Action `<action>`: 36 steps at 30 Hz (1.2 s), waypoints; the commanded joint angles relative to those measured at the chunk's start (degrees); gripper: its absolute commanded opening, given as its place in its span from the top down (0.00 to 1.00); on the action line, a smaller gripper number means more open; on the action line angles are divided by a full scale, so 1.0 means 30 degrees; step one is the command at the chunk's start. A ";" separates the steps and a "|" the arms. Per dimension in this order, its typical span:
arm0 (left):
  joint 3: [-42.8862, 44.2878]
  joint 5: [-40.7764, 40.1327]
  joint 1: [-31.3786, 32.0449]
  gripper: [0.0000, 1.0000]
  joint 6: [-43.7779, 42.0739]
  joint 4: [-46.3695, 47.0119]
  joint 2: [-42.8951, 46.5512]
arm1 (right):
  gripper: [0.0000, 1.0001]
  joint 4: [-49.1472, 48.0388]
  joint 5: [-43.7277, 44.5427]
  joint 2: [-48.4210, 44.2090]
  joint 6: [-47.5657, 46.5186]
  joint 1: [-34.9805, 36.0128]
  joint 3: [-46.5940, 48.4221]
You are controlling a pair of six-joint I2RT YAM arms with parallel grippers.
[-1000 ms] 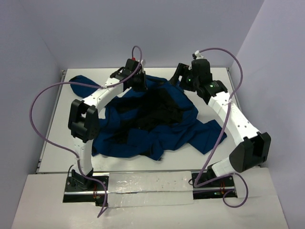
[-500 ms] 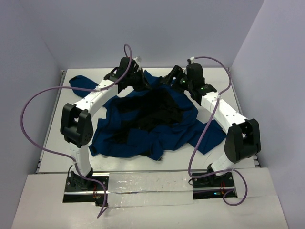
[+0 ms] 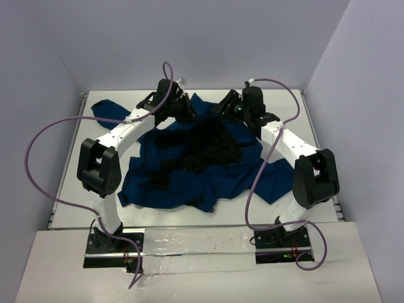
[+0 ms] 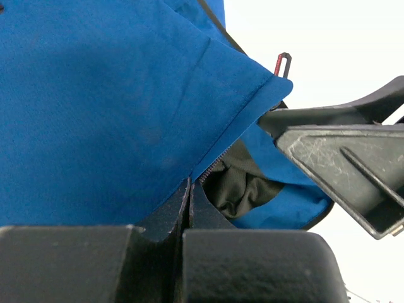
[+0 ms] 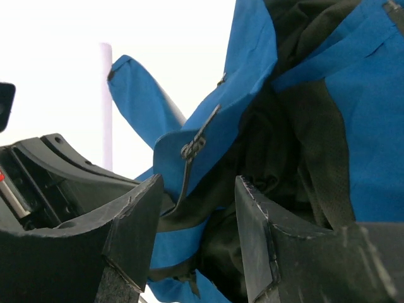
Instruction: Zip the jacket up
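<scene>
Left gripper (image 4: 188,192): fingers pressed together, pinching the jacket (image 3: 183,173) edge right at the zipper teeth (image 4: 211,167). Jacket lies crumpled mid-table (image 3: 69,158), black lining up, far edge lifted between both grippers. Right gripper (image 5: 197,186): fingers spread, zipper slider (image 5: 192,148) just beyond the gap, contact unclear.

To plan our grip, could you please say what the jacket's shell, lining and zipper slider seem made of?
Jacket shell: matte blue woven-looking cloth, stitched hem. Lining: black, apparently fine mesh, dotted texture. Zipper slider: dark, possibly metal; too small to tell.
</scene>
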State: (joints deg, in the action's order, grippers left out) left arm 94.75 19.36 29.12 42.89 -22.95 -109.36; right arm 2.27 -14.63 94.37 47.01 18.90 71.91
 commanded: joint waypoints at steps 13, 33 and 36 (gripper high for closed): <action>-0.0207 0.0806 -0.0011 1.00 0.0145 0.1171 0.1414 | 0.48 -0.2028 -0.0142 0.1082 0.0737 0.0470 0.0491; -0.0592 0.0874 -0.0011 1.00 0.0032 0.1192 0.2133 | 0.78 -0.3311 0.0820 0.1397 0.2546 0.1346 0.0207; -0.0745 0.0998 -0.0011 1.00 0.0116 0.1316 0.2287 | 0.89 -0.3493 0.0905 0.1450 0.2519 0.1346 0.0218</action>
State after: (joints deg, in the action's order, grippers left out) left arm 92.93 20.23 29.14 42.87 -22.02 -106.87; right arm -5.59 -14.40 97.89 54.33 22.67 71.05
